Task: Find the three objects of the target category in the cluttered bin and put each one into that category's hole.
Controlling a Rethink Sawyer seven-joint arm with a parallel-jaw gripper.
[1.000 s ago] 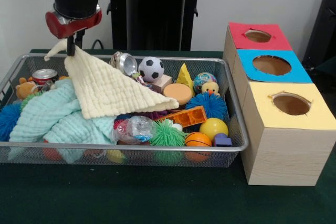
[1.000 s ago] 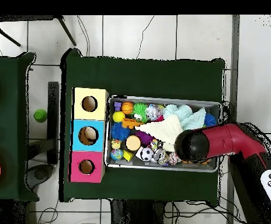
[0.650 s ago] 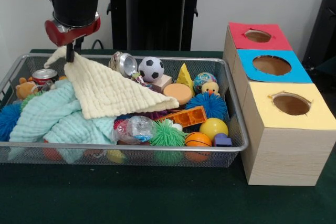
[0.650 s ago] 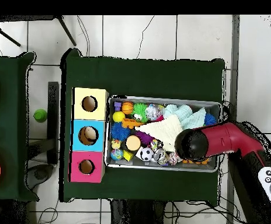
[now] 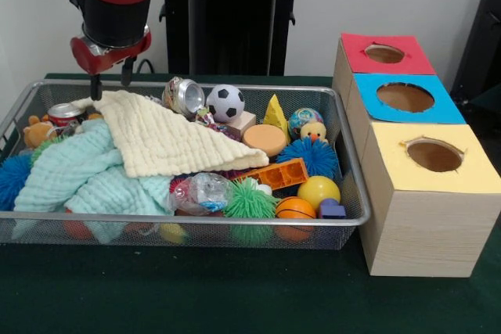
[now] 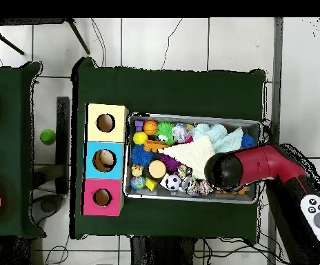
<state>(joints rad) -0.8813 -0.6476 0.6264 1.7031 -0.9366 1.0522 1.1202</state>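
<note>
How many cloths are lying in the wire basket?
2. The cream cloth lies on top, near the middle-left of the basket. The mint green cloth lies under it, toward the left end. More could be hidden beneath them.

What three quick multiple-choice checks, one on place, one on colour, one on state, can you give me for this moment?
1. Where does the soccer ball lie in the wire bin?
A. by the far rim
B. under the cream cloth
C. outside the bin

2. What colour tops the box nearest the camera in the front view?
A. red
B. blue
C. yellow

3. How is the gripper now?
A. shut on the cream cloth
B. open above the cloth's corner
C. inside a hole

Answers:
1. A: the ball sits against the back rim, beside the silver can.
2. C: the yellow box is nearest, then blue, then red.
3. B: the fingers stand apart, and the cream cloth lies slack on the pile.
</note>
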